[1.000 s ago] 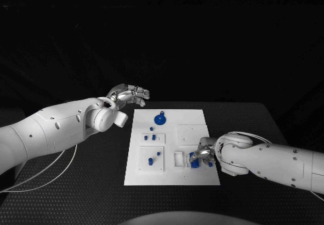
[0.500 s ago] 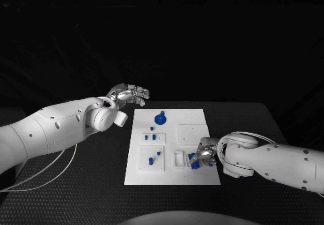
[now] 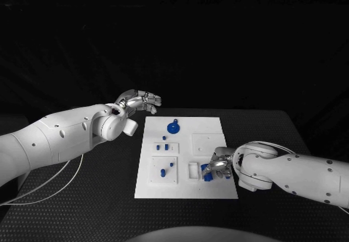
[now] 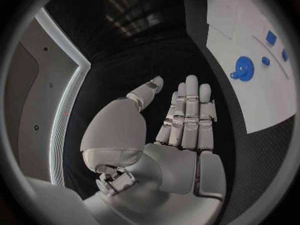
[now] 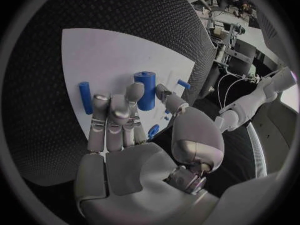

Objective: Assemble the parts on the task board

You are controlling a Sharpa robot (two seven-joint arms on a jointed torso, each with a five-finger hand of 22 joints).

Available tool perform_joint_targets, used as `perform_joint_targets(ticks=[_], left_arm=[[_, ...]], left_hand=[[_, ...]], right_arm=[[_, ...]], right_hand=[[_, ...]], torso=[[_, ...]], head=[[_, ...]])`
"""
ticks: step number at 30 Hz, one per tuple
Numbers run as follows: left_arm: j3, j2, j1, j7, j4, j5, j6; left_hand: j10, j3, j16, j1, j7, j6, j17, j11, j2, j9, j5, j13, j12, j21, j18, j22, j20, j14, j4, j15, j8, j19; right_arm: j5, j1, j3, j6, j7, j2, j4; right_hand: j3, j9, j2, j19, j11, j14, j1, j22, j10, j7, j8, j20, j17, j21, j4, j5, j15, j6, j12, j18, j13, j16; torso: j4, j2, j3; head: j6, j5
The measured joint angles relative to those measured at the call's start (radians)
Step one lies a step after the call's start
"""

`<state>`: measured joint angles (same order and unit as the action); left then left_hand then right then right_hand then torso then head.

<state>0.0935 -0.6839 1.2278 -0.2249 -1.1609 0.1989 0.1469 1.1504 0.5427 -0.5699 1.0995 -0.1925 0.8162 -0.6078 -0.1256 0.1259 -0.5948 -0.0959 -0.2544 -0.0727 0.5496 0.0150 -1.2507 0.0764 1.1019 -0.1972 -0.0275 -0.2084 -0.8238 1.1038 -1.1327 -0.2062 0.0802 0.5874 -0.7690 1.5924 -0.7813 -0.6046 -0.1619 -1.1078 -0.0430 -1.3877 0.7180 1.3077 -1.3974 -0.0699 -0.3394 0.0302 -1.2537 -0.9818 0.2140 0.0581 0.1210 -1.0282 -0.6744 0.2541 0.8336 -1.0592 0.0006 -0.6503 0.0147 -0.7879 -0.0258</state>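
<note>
Currently the task board point(image 3: 185, 157) lies flat in the middle of the black table point(image 3: 262, 131), and every position below is given relative to it. At its near right corner a blue cylinder point(image 5: 145, 89) is held in the right hand, upright in the right wrist view, with a slimmer blue peg point(image 5: 85, 97) just beside it. The right hand point(image 3: 218, 168) is at that same corner, its fingers point(image 5: 113, 116) gripping the cylinder.

Further parts sit elsewhere on the board: a round blue piece with a loop point(image 3: 173, 127) near the far edge, two small blue blocks point(image 3: 165, 147) at the left centre, and short pegs point(image 3: 165, 170) in the near left panel.

The left hand point(image 3: 139, 102) hovers off the far left corner of the board, empty, fingers spread, touching nothing.

Hazards, as a judgement:
- The cylinder is tall with a small footing. Once it is let go, a sideways push from the right hand's fingers would likely topple it or knock the adjacent peg.
- Being at the corner, a tipped part could roll off the board onto the table.
- An incomplete hold could let the cylinder slip or tilt on lifting, so that it jams at its socket.
</note>
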Motion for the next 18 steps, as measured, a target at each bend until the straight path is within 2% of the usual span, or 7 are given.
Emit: perform_joint_targets(ticks=[18], left_arm=[[0.0,0.001,0.0,0.002,-0.001,0.0,-0.004]], left_hand=[[0.0,0.0,0.004,0.0,0.0,0.0,-0.002,0.0,0.0,0.0,0.0,0.0,0.0,-0.004,0.0,-0.001,0.0,0.0,0.0,0.0,0.0,0.0]], right_arm=[[-0.041,0.0,0.0,0.013,-0.002,0.06,-0.028]], right_hand=[[0.003,0.0,-0.001,0.0,0.0,0.0,-0.01,0.0,0.0,0.001,0.001,0.0,0.006,0.0,-0.003,0.0,0.0,-0.001,0.001,-0.001,0.0,-0.004]], torso=[[0.0003,-0.001,0.0]], head=[[-0.002,-0.001]])
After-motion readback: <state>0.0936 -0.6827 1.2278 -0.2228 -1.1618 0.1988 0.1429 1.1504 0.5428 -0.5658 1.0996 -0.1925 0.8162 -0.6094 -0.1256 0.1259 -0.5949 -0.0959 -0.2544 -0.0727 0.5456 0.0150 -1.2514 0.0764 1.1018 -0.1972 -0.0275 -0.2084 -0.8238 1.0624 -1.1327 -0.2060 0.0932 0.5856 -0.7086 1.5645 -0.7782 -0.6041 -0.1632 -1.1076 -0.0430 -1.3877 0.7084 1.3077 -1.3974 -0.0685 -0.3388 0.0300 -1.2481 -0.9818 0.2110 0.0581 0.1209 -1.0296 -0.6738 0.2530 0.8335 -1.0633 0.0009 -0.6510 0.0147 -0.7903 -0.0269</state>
